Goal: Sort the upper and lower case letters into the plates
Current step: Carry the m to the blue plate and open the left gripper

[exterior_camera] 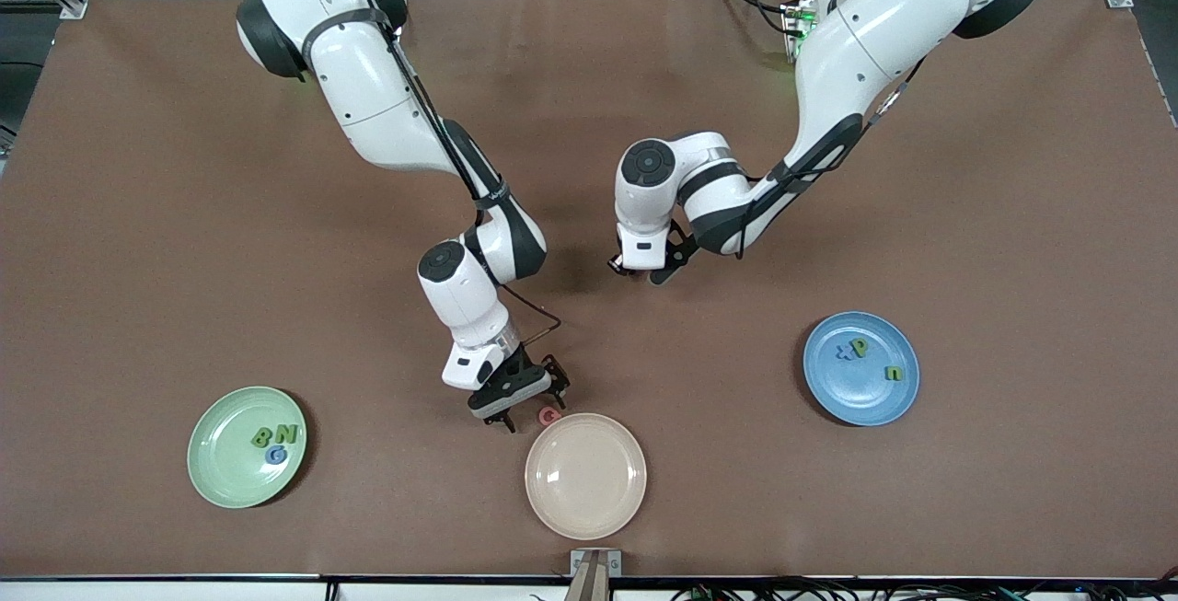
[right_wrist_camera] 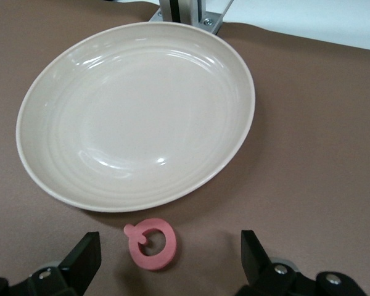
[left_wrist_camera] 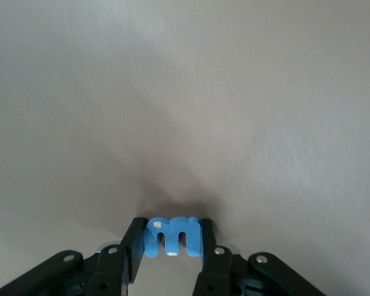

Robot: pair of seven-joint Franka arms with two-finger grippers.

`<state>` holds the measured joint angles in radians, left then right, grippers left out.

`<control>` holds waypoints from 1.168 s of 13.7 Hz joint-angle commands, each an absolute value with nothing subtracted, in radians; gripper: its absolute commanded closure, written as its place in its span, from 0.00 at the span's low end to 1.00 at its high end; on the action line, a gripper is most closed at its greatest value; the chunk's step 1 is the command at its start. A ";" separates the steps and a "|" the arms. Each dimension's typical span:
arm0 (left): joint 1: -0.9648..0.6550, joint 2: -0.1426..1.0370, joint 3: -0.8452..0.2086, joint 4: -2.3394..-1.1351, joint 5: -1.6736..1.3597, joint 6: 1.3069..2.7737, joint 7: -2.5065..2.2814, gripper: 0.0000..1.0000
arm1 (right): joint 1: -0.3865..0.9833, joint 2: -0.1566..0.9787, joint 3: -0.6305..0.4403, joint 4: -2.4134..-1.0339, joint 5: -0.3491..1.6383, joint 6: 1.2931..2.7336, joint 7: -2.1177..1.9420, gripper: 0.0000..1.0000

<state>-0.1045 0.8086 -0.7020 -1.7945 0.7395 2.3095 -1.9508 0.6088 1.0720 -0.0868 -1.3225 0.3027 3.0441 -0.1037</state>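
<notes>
My right gripper is open, low over the table with a red capital Q between its fingers; in the right wrist view the Q lies flat between the open fingers. My left gripper hangs over the table's middle, shut on a blue m. The pale green plate holds a green B, green N and blue G. The blue plate holds a blue x, green p and green n.
A cream-pink round plate lies just nearer to the front camera than the red Q, almost touching it; it fills about a third of the right wrist view. A metal bracket sits at the table's front edge.
</notes>
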 commanded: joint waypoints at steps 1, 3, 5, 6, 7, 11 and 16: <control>0.003 0.749 -0.724 -1.784 0.729 2.232 -1.837 0.99 | 0.630 1.092 -0.095 -1.318 0.318 3.095 -0.097 0.00; 0.087 0.742 -0.745 -1.750 0.729 2.191 -1.736 0.99 | 0.637 1.094 -0.097 -1.316 0.318 3.099 -0.097 0.00; 0.150 0.744 -0.756 -1.700 0.729 2.161 -1.642 0.99 | 0.644 1.114 -0.100 -1.301 0.316 3.125 -0.097 0.00; 0.167 0.747 -0.755 -1.672 0.727 2.157 -1.600 0.99 | 0.646 1.132 -0.101 -1.287 0.314 3.147 -0.098 0.00; 0.184 0.749 -0.755 -1.651 0.727 2.145 -1.556 0.99 | 0.649 1.144 -0.103 -1.278 0.314 3.155 -0.100 0.00; 0.290 0.759 -0.749 -1.614 0.723 2.125 -1.332 0.99 | 0.666 1.161 -0.126 -1.259 0.314 3.162 -0.101 0.10; 0.396 0.773 -0.723 -1.621 0.721 2.123 -1.168 0.81 | 0.678 1.160 -0.144 -1.259 0.311 3.162 -0.107 0.72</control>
<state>0.3686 0.7710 -0.7218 -1.6240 0.7393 2.1374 -1.2170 0.6602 1.1399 -0.1286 -1.2789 0.3024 3.1573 -0.1061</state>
